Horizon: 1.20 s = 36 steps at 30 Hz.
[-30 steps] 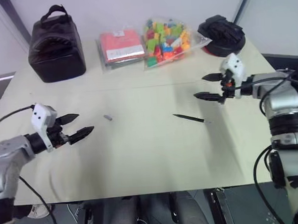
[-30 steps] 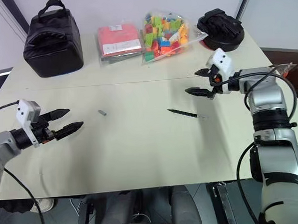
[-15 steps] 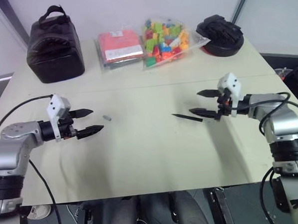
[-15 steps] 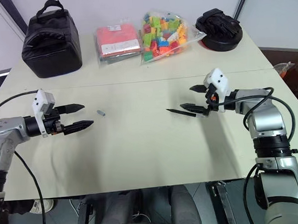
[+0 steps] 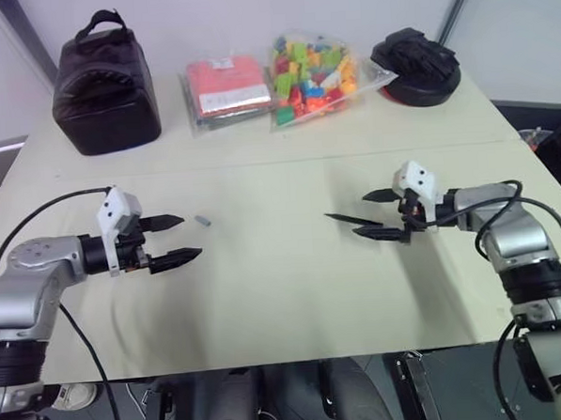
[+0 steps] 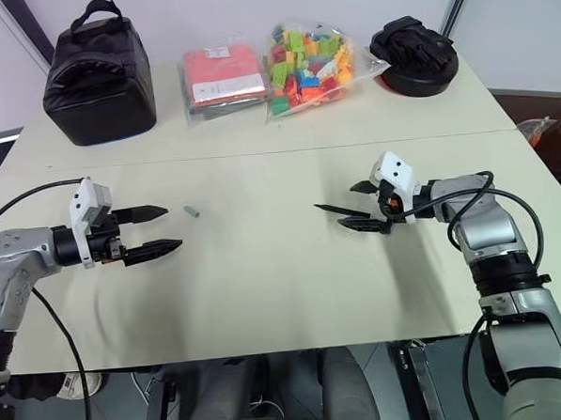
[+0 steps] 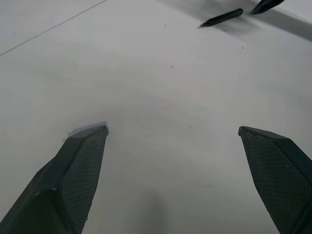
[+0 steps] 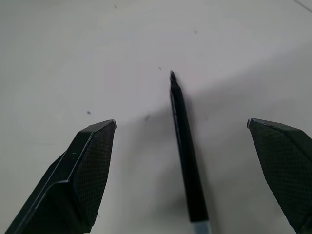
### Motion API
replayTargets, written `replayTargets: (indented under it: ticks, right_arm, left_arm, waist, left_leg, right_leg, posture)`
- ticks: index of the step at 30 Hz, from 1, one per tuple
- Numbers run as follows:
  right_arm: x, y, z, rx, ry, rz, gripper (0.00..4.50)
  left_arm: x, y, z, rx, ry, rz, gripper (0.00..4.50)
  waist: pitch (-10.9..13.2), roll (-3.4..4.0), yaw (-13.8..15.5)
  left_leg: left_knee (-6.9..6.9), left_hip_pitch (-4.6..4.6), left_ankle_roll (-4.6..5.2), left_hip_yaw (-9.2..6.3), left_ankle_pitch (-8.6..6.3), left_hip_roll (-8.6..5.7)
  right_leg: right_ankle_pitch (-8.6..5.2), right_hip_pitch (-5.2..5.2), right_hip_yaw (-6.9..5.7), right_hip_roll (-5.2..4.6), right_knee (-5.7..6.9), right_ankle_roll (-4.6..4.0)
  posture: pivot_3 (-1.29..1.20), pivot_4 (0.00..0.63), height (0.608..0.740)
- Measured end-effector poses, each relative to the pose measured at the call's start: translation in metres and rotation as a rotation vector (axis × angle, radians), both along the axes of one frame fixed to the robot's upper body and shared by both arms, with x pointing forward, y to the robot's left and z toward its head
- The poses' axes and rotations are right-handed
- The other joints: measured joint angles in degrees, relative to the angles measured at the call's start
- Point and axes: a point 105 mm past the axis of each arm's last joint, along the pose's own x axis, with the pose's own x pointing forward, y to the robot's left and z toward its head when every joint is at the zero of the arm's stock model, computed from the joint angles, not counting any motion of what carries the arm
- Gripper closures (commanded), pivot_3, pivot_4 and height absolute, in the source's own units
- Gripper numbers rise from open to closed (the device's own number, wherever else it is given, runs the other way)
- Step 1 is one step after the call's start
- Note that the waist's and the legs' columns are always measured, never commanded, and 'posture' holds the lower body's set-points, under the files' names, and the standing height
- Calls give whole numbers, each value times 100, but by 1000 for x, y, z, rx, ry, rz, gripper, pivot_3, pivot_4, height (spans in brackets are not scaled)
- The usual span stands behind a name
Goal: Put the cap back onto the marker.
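Pale beige desk [image 5: 267,305] against a white wall, seam line running across its middle.

Marker [image 6: 342,211] lying flat right of centre, pointed tip toward the robot's left. Right claw [image 6: 363,206] low over it, jaws spread wide and empty, marker shaft between the two fingers in the right wrist view [image 8: 187,161], no contact visible. Pale band at the marker's rear end.

Cap [image 5: 202,218] lying left of centre, well apart from the marker, just beside the upper finger of the left claw [image 5: 174,240]. Left claw also spread wide, holding nothing, hovering near the desk.

Handling, judged: marker light, stiff, slim, round, so likely to roll or skid if nudged sideways. Best taken mid-shaft or toward the rear, leaving the tip end free for the cap. Cap tiny and light, easy to flick away or lose under a finger; grip across its sides with the open end exposed, orientation too small to read here. Final join needs close axial alignment; a small tilt probably jams or knocks the cap off.

Surroundings, all along the far edge and clear of the work area: black bag [image 5: 104,83], red packet [image 5: 227,86], clear bag of coloured blocks [image 5: 316,76], black object on a red base [image 5: 416,64]. Nothing standing between the claws and their targets.
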Motion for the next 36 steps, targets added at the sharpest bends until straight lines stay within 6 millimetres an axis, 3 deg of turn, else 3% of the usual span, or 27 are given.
replayTargets:
  ticks: [16, 19, 25, 36]
  right_arm:
    - [14, 16, -20, 11, 5, 11, 37]
    - [16, 14, -22, -7, -13, -3, 1258]
    - [14, 14, -24, -16, -17, 1, 4464]
    - [7, 10, -24, -55, -55, 13, 4464]
  left_arm:
    - [-1, 0, -10, -13, 11, 29, 0]
    - [-1, 0, -10, -11, 3, 36, 0]
    - [0, 0, -9, -9, -8, 39, 0]
    - [10, 6, -4, 13, -70, 57, 0]
  waist:
    - [0, 0, -1]
    - [0, 0, 1]
    - [-1, -1, -6]
    - [-3, -4, 32]
  left_leg:
    - [1, 0, 0, -2, 0, 0]
    - [1, 1, 0, -1, 0, -1]
    - [1, 2, 0, -2, 0, 0]
    - [2, 5, 0, -3, 0, -1]
  right_leg:
    - [0, 0, 0, 0, 2, 0]
    - [0, 0, 0, -1, 1, 0]
    - [0, 2, 0, 0, 1, 0]
    - [0, 6, -1, 1, 2, 0]
  posture:
    - [0, 150, 740]
    - [0, 150, 740]
    - [0, 150, 740]
    - [0, 150, 740]
